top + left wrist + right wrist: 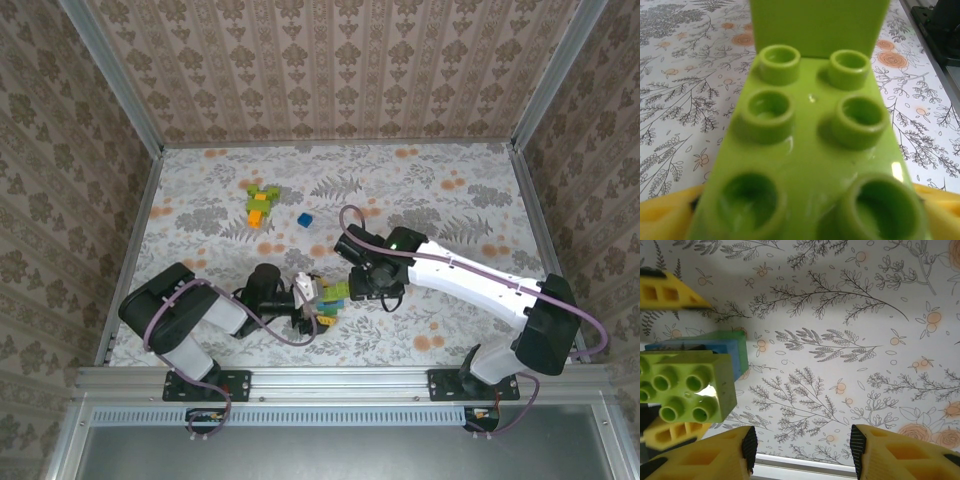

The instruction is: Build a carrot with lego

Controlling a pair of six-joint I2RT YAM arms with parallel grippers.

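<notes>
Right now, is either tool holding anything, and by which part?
Right tool: nothing between its fingers. Left tool: spread either side of the light green brick, gap at one finger, so apparently not gripped; contact with the other cannot be told.

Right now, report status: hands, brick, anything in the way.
Left hand open, light green studded plastic brick between its fingers. Right hand open, empty, close by. Green-and-orange brick cluster and loose blue brick lie clear, farther back.

Bright even light; glare, probably focus blur on green brick (810, 150)
</notes>
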